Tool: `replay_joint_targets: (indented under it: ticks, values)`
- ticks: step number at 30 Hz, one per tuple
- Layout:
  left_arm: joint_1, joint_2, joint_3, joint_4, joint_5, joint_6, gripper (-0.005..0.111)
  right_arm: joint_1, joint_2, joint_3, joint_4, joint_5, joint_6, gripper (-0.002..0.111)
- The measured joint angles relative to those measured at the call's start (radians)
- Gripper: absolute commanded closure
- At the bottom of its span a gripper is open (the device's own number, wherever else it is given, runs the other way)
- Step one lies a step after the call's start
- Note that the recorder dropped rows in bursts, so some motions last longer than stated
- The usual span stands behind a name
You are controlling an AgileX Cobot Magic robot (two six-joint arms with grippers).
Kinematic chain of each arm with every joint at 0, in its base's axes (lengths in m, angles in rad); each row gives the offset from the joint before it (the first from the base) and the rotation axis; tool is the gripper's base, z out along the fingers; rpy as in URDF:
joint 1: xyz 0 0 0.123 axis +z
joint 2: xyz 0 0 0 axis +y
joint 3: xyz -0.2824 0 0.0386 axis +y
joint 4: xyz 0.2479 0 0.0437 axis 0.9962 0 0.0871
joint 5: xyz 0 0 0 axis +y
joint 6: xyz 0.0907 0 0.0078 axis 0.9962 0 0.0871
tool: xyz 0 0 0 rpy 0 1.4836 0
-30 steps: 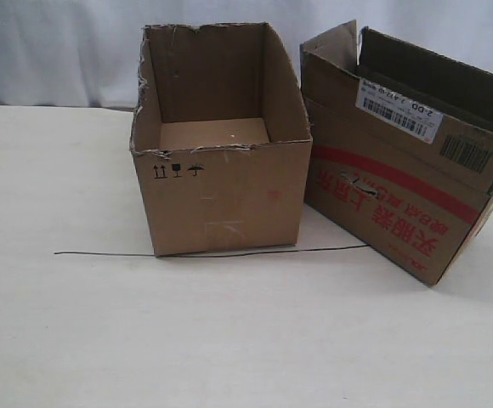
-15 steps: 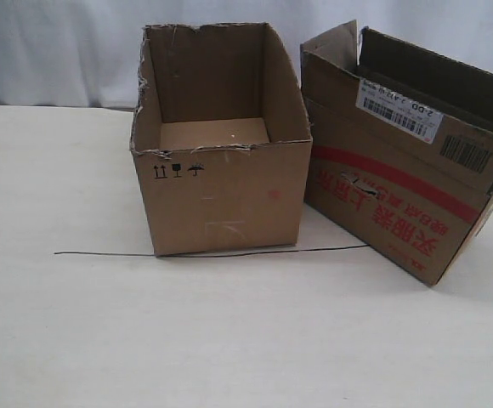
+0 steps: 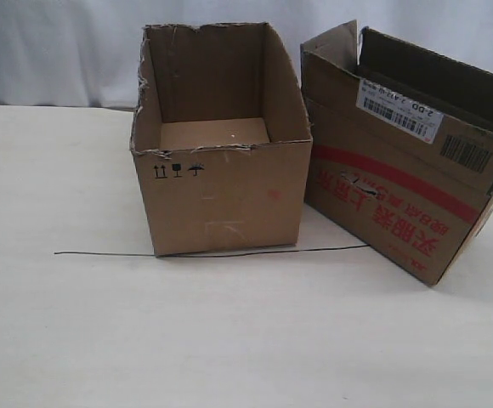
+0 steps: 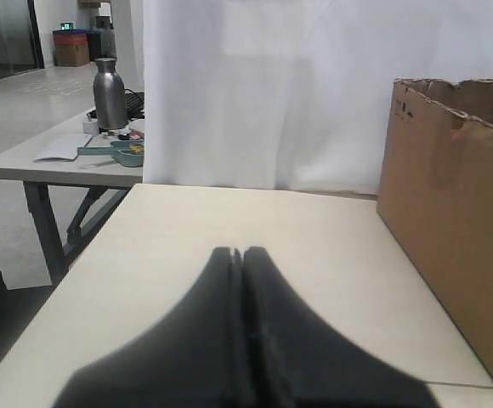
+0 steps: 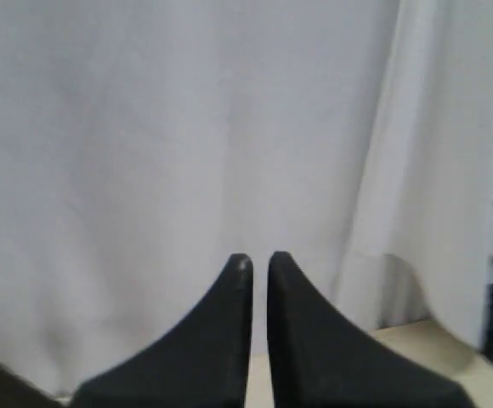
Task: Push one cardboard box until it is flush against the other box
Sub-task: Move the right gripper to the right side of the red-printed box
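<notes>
The cardboard box point(image 3: 399, 195) is set on the right of the tabletop point(image 3: 76, 323), skewed, just beside the other box point(image 3: 221, 200), with a wedge of gap between them. Only an edge of it appears in the right wrist view. The left gripper point(image 4: 239, 252) is pressed together near the other box. The right gripper point(image 5: 259, 259) is all but closed, empty. Red Chinese characters point(image 3: 382, 217) and a white barcode label point(image 3: 397, 110) are carried. Three black handling symbols point(image 3: 178, 171) mark the open-topped other box.

cardboard box point(image 3: 382, 153): brown, red band point(image 3: 399, 180), red characters point(image 3: 374, 223), white barcode labels point(image 3: 397, 109) | other box point(image 3: 221, 208): plain brown, black symbols point(image 3: 178, 171) | table point(image 3: 229, 340): pale cream, thin black line point(image 3: 102, 253)
</notes>
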Motion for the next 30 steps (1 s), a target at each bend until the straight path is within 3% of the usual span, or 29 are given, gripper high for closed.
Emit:
replay_joint_targets:
  ticks: [5,10,15,18,21,23,27,30]
  values:
    - [0.000,0.000,0.000,0.000,0.000,0.000,0.107,0.000,0.094,-0.070,0.015,-0.234,-0.278,0.103]
    - [0.000,0.000,0.000,0.000,0.000,0.000,0.107,-0.014,0.119,-0.135,0.033,-0.148,-0.150,0.103]
    - [0.000,0.000,0.000,0.000,0.000,0.000,0.107,-0.173,0.138,-0.240,0.031,0.276,0.241,0.103]
    - [0.000,0.000,0.000,0.000,0.000,0.000,0.107,-0.290,0.195,-0.287,-0.029,0.677,0.469,0.103]
    - [0.000,0.000,0.000,0.000,0.000,0.000,0.107,-0.385,0.281,-0.347,-0.292,1.048,0.760,0.103]
    - [0.000,0.000,0.000,0.000,0.000,0.000,0.107,-0.421,0.340,-0.396,-0.580,1.243,0.950,0.103]
    - [0.000,0.000,0.000,0.000,0.000,0.000,0.107,-0.432,0.377,-0.422,-1.166,1.323,1.252,0.103]
    - [0.000,0.000,0.000,0.000,0.000,0.000,0.107,-0.415,0.373,-0.402,-1.405,1.278,1.358,0.103]
